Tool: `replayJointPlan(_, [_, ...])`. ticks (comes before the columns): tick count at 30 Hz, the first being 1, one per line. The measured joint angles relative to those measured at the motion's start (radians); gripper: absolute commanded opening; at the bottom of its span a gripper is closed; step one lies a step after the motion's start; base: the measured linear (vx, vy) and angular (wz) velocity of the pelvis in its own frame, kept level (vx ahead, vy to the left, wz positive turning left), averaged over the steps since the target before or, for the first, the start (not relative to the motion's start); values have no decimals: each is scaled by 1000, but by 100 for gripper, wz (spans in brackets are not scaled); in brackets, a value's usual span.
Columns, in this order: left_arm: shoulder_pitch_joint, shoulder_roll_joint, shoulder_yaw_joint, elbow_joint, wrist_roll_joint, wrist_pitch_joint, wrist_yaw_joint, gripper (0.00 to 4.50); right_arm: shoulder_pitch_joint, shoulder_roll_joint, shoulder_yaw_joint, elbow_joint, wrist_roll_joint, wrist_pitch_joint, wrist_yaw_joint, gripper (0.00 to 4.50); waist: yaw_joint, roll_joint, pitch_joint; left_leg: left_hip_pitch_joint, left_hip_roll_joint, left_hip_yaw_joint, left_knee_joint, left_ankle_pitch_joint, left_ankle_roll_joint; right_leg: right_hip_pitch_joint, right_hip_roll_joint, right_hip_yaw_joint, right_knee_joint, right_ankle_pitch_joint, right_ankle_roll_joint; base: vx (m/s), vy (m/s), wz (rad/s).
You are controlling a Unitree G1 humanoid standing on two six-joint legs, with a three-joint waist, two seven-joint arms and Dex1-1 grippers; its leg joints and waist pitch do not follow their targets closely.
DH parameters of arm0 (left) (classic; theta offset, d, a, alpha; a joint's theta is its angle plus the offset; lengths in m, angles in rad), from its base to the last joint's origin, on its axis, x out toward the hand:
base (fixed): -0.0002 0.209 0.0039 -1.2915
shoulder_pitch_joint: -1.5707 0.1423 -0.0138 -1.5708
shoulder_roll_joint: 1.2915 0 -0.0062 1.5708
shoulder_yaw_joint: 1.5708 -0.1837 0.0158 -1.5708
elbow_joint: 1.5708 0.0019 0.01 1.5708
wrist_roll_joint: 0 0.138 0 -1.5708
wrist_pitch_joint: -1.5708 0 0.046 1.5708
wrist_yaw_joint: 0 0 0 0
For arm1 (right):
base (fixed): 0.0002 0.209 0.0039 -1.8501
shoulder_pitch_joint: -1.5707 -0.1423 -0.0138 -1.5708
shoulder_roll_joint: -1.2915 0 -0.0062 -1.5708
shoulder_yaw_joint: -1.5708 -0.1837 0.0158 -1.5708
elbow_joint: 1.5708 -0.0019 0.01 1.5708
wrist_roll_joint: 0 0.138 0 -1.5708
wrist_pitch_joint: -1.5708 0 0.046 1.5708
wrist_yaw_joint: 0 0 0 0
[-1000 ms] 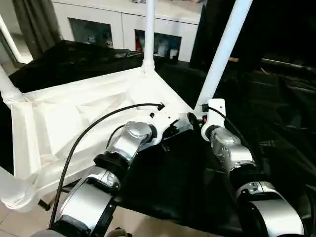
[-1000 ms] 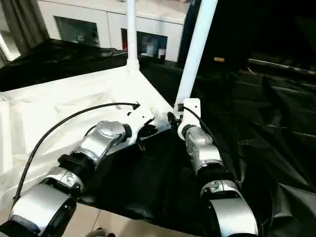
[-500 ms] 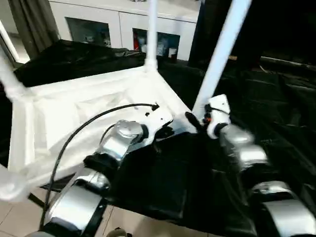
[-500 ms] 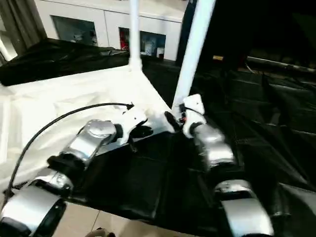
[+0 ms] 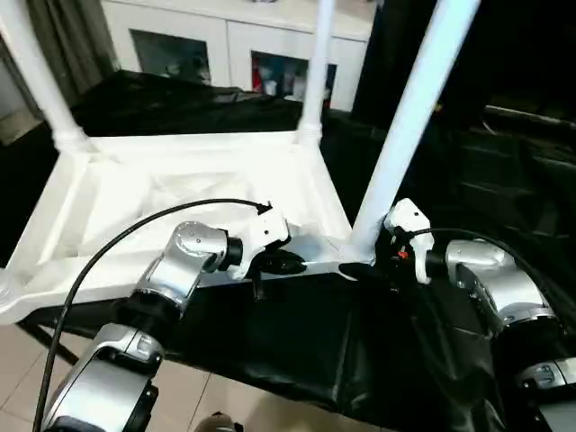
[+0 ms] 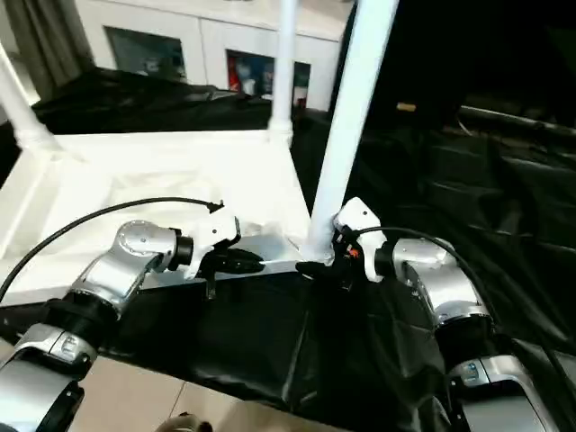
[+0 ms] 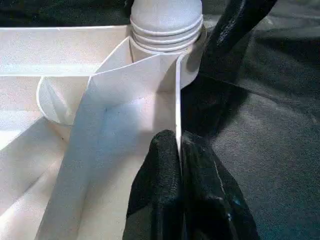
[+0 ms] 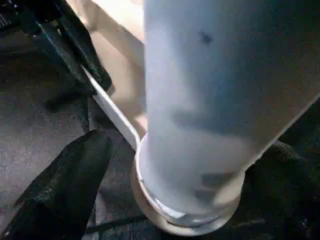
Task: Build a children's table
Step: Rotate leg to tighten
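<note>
The white children's table (image 5: 180, 193) lies upside down on the black sheet, ribbed underside up, with its legs standing in the corner sockets. My left gripper (image 5: 286, 263) is shut on the thin near rim (image 7: 177, 125) of the top, close to the near right corner. My right gripper (image 5: 364, 265) is open at the base of the near right leg (image 5: 409, 117). One black finger (image 8: 65, 185) sits on each side of that leg's ringed foot (image 8: 190, 200). A far leg (image 5: 315, 63) and a left leg (image 5: 36, 72) rise upright.
A white cabinet with glass doors (image 5: 225, 36) stands behind. The black sheet (image 5: 297, 342) covers the work surface and drops to a tiled floor (image 5: 27, 360) at the near left. A black cable (image 5: 117, 243) loops over my left forearm.
The table has turned. My right forearm has swung outward, so its gripper now meets the leg's base from the right. The left gripper stays on the rim.
</note>
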Motion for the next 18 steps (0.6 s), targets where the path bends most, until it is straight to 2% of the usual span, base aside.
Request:
replayJointPlan(6, [14, 7, 0, -28, -1, 11, -8, 0, 1, 0, 0, -4, 2, 31, 6, 418, 1, 0, 0, -1, 0, 0, -1, 0, 0, -1, 0, 0, 0, 0, 0, 0, 0, 0])
replayJointPlan(8, [15, 8, 1, -30, -2, 16, -11, 0, 2, 0, 0, -8, 2, 41, 7, 390, 1, 0, 0, -1, 0, 0, -1, 0, 0, -1, 0, 0, 0, 0, 0, 0, 0, 0])
replayJointPlan(11, [15, 9, 1, -31, -3, 19, -17, 0, 2, -1, -1, -10, 1, 47, 5, 377, 1, 0, 0, -1, 0, 0, -1, 0, 0, -1, 0, 0, 0, 0, 0, 0, 0, 0])
replayJointPlan(13, [15, 10, 1, -32, -3, 20, -18, 0, 3, -2, -1, -10, 1, 47, 5, 344, 1, 0, 0, 0, 0, 0, -1, 0, 0, -1, 0, 0, 0, 0, 0, 0, 0, 0])
replayJointPlan(16, [17, 10, 1, -37, -3, 22, -22, 0, 4, -3, -5, -10, 1, 49, 2, 335, 2, 0, 0, -1, 0, 0, -1, 0, 0, -1, 0, 0, 0, 0, 0, 0, 0, 0])
replayJointPlan(18, [17, 10, 1, -38, -3, 25, -23, 0, 4, -3, -5, -12, 1, 52, 1, 304, 2, 0, 0, -1, 0, 0, -1, 0, 0, -1, 0, 0, 0, 0, 0, 0, 0, 0])
